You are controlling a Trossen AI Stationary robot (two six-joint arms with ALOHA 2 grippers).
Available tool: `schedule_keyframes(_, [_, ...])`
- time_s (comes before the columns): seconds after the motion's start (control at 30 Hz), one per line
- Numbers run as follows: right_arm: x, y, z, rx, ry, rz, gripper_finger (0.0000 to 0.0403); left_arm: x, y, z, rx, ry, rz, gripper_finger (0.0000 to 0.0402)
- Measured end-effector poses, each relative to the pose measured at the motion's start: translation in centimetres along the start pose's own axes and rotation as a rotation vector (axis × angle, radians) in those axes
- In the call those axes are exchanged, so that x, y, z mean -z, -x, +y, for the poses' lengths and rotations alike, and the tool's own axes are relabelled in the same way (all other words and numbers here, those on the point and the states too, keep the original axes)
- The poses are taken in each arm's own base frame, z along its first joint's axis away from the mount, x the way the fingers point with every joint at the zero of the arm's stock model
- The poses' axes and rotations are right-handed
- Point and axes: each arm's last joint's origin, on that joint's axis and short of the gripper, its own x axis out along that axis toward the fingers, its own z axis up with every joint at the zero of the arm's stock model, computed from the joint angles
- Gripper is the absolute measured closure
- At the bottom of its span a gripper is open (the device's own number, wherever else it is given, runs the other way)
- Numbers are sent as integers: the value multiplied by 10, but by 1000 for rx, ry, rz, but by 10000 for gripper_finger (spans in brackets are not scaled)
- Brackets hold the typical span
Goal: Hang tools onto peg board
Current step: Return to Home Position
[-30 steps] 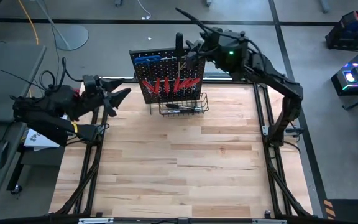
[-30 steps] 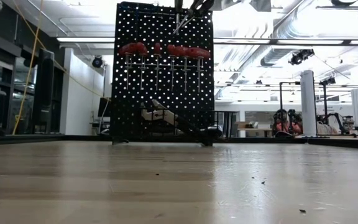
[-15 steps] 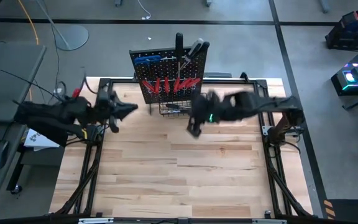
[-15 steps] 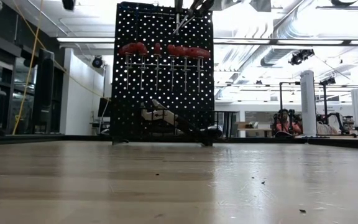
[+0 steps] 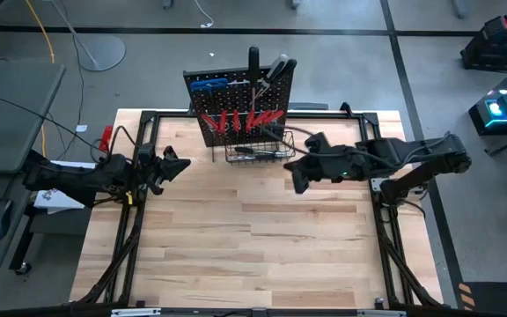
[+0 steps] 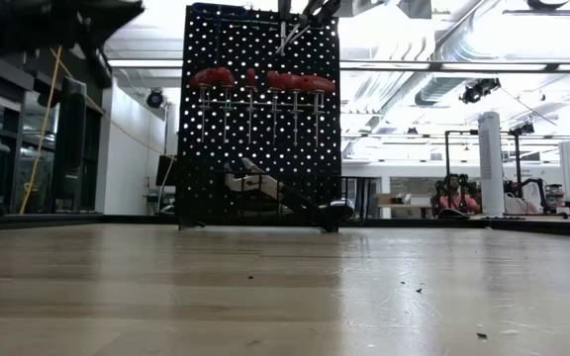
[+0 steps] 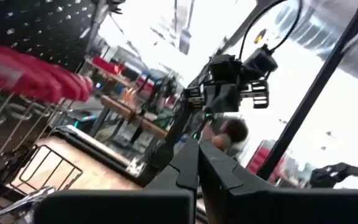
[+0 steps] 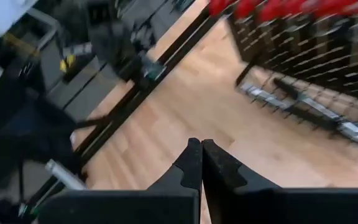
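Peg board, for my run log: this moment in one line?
peg board: tools hung | left claw: shut, empty, left edge | right claw: shut, empty, near basket

The left arm (image 5: 69, 176) is held raised on the left side, and the left end effector (image 5: 180, 164) points right, fingers pressed together, empty. The right arm (image 5: 407, 158) reaches in from the right, held high. The right end effector (image 5: 295, 180) is also closed and empty, aimed left.

Tools (image 6: 260, 81) hung on upright blk peg board (image 6: 206, 148).
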Motion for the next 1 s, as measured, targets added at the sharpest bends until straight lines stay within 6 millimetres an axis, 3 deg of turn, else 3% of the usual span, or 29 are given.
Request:
schedule_keyframes(0.23, [-10, 35, -16, 14, -54, -102, 403, 25, 17, 20, -1, 48, -33, 401])
schedule_keyframes(0.4, [-1, 39, -25, 52, -3, 23, 403, 32, 17, 23, -37, 26, 32, 401])
schedule_keyframes(0.53, [29, 21, -38, -26, -29, 227, 403, 33, 17, 24, -44, 41, 48, 401])
schedule_keyframes(0.63, [60, -1, -53, -186, -87, 255, 403, 33, 17, 24, -41, 60, 48, 401])
schedule_keyframes(0.83, [89, -38, -110, -378, -7, -15, 403, 34, 17, 24, -45, 62, 53, 401])
schedule_keyframes(1.0, [103, -48, -163, -518, 52, -210, 403, 35, 17, 25, -53, 59, 66, 401])
